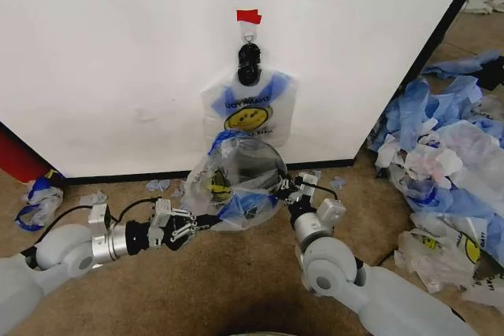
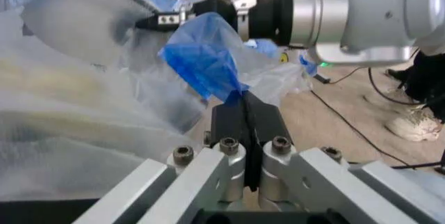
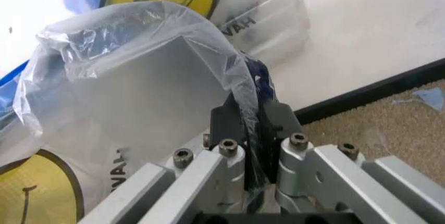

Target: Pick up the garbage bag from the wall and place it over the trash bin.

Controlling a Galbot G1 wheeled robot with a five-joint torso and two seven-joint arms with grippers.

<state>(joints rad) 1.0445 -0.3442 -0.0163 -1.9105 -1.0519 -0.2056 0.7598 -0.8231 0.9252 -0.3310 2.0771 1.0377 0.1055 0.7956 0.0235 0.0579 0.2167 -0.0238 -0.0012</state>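
Fingers (image 2: 245,110) of both grippers — left (image 1: 191,228), right (image 1: 285,188) — clenched on the garbage bag (image 1: 236,182).

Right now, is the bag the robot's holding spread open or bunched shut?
Spread open: the garbage bag is stretched wide between the left gripper and right gripper.

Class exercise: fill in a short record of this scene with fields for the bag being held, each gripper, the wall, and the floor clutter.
held bag: garbage bag, stretched open between both grippers in front of the wall
left gripper: shut on the bag's blue handle
right gripper: shut on the bag's opposite edge
wall: white panel with red tape and a black clip holding another smiley bag
floor clutter: heap of blue and white plastic sheets at the right
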